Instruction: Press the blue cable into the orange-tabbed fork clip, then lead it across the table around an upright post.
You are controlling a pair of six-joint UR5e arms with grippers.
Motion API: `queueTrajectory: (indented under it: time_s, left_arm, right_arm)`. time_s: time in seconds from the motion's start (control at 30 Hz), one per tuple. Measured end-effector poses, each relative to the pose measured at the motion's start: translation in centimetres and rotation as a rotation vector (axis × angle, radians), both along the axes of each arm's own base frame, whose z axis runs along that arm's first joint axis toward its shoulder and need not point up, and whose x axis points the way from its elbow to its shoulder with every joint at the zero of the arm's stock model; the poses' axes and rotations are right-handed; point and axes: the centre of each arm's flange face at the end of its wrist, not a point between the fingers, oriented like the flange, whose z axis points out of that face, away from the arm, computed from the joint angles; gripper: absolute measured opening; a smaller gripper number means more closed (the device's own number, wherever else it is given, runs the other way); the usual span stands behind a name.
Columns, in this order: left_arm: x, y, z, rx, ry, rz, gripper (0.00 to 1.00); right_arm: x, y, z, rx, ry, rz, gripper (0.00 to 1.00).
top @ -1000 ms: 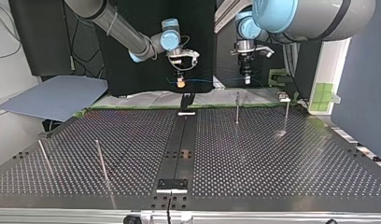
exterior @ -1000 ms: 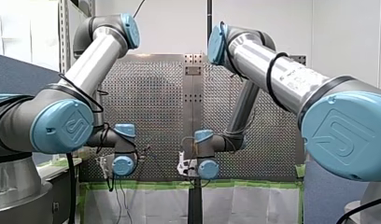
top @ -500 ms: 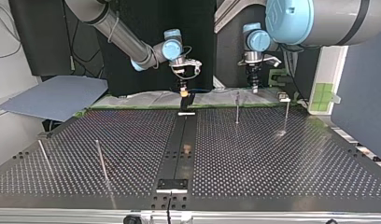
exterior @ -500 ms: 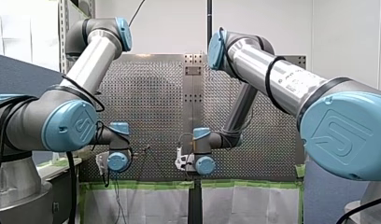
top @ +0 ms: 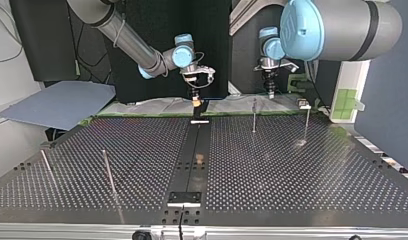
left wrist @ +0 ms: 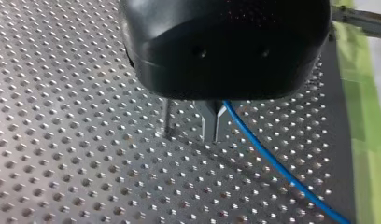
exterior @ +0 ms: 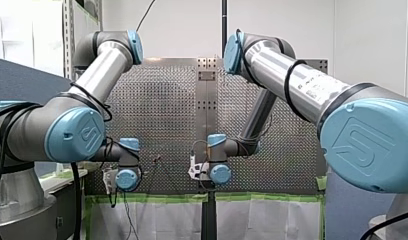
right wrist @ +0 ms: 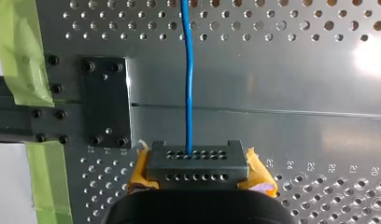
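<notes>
Surface: your perforated metal table [top: 302, 170], evenly dimpled, green tape [right wrist: 20, 46] along one edge.
Left hold: my left gripper [left wrist: 214, 123], rounded black shell, thin metal fingers [left wrist: 208, 119] pinched on the blue cable [left wrist: 272, 163].
Right hold: my right gripper [right wrist: 198, 164], dark holed block between yellow pads [right wrist: 258, 173], closed on that cable.
Cable: thin, glossy; you see it slant from the left fingers across the plate.
Post: slim steel post [left wrist: 166, 116], upright just beside those fingers, clear of the cable.

Robotics laboratory. Left arm [exterior: 99, 70] and right arm [exterior: 302, 85] flank a perforated metal table [top: 292, 170] edged with green masking tape [exterior: 157, 198]; front view: bare white wall [exterior: 182, 25] at twelve o'clock, slotted steel racking [exterior: 68, 35] at ten o'clock.
</notes>
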Motion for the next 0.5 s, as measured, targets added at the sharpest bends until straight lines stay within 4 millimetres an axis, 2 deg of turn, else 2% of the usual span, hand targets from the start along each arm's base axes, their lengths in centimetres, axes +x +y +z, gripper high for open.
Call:
queueTrajectory:
  time_s: [0.5]
  left_arm:
    - [1.01,0.77,-0.27,-0.036,-0.006,0.005,0.01]
  right_arm:
    - [0.09,-0.39,0.22,-0.011,0.011,0.003,0.00]
